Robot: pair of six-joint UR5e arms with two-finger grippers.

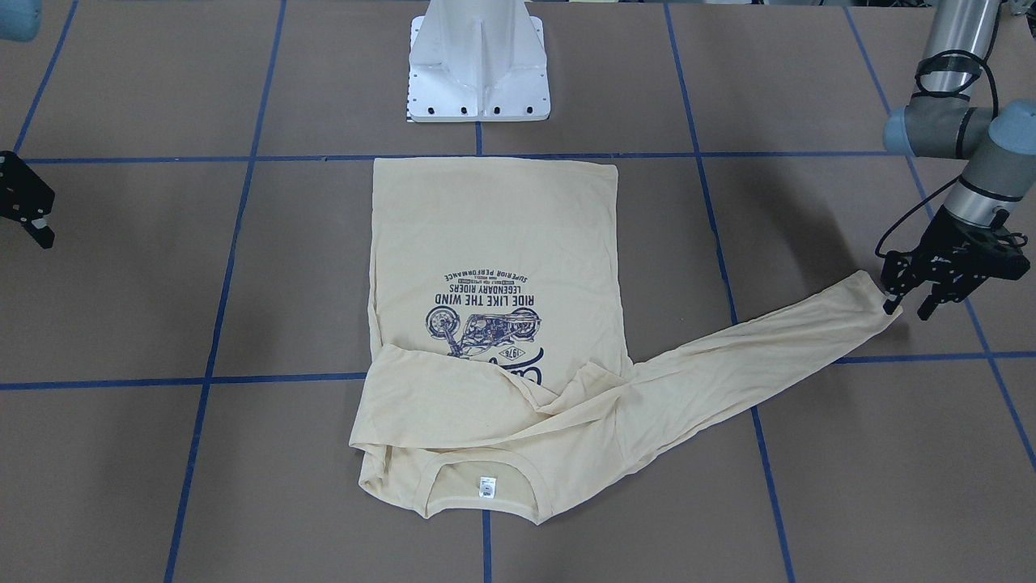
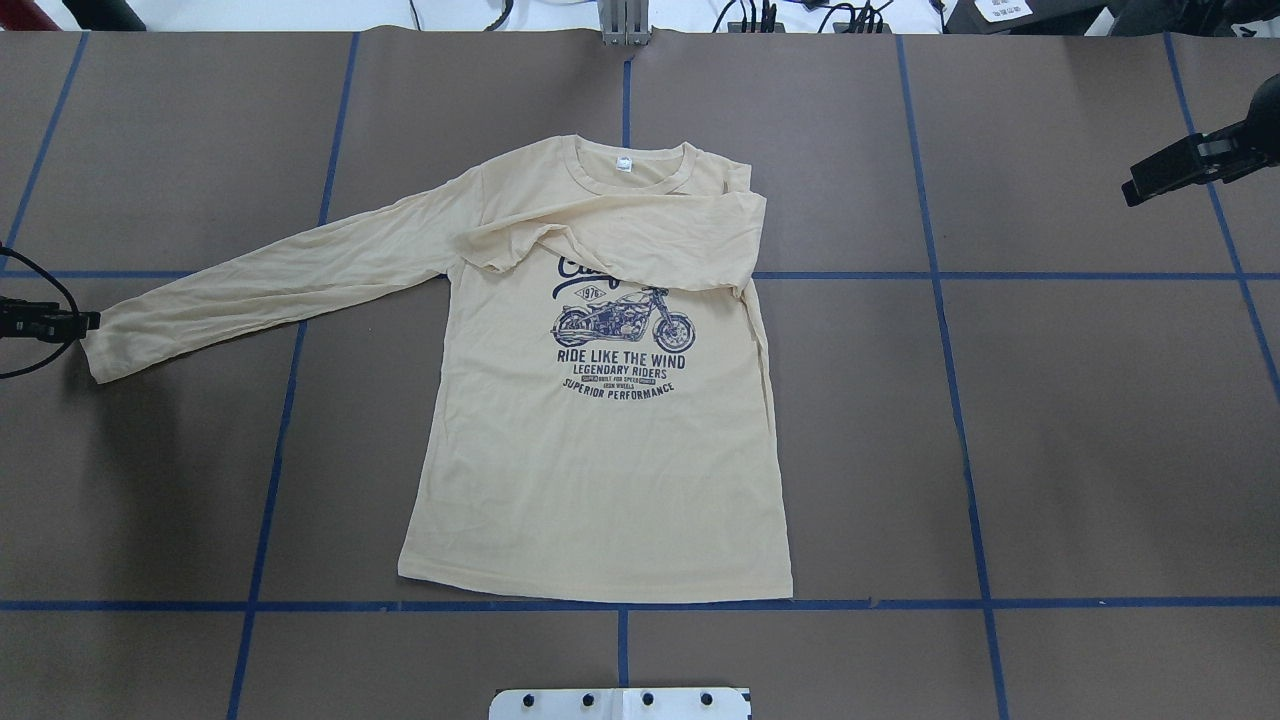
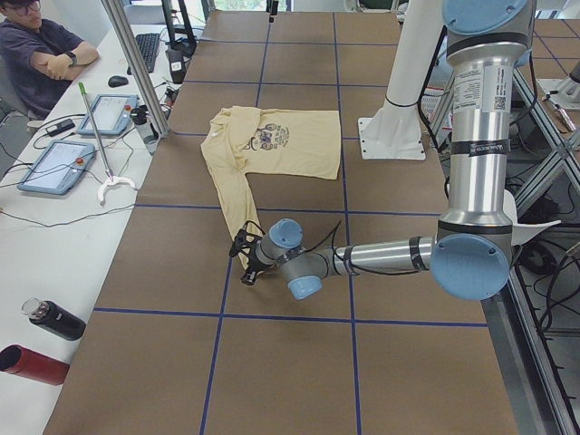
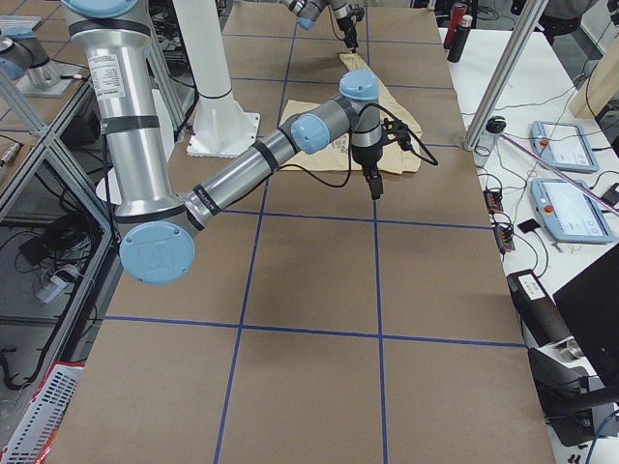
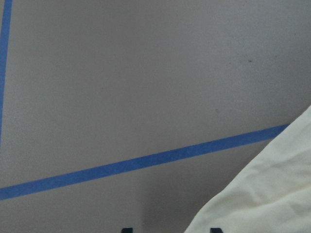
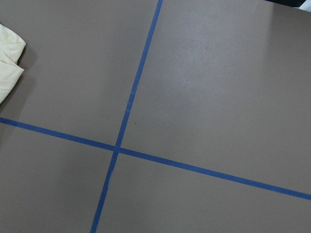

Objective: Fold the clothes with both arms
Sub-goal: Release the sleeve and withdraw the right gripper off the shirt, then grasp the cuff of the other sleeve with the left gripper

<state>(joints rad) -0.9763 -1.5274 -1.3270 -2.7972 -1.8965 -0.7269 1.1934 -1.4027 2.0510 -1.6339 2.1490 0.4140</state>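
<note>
The clothes are one cream-yellow long-sleeved T-shirt [image 1: 494, 243] [image 2: 600, 460] lying flat, print up. One sleeve [image 2: 640, 240] is folded across the chest below the collar. The other sleeve [image 1: 769, 356] [image 2: 260, 285] stretches out over the table toward my left gripper [image 1: 908, 308] [image 2: 92, 321] [image 3: 245, 265]. That gripper is open at the cuff, low over the table. In the left wrist view the cuff [image 5: 272, 194] reaches in between its fingertips [image 5: 216, 229]. My right gripper [image 1: 39, 231] [image 2: 1132, 192] [image 4: 374, 186] hangs apart from the shirt, holding nothing; its jaws are unclear.
Blue tape lines [image 2: 960, 400] divide the brown table. The white pedestal base [image 1: 477, 81] stands just behind the shirt's hem. A person [image 3: 41, 54] sits at the side table with tablets [image 3: 59, 168] and bottles [image 3: 54, 320].
</note>
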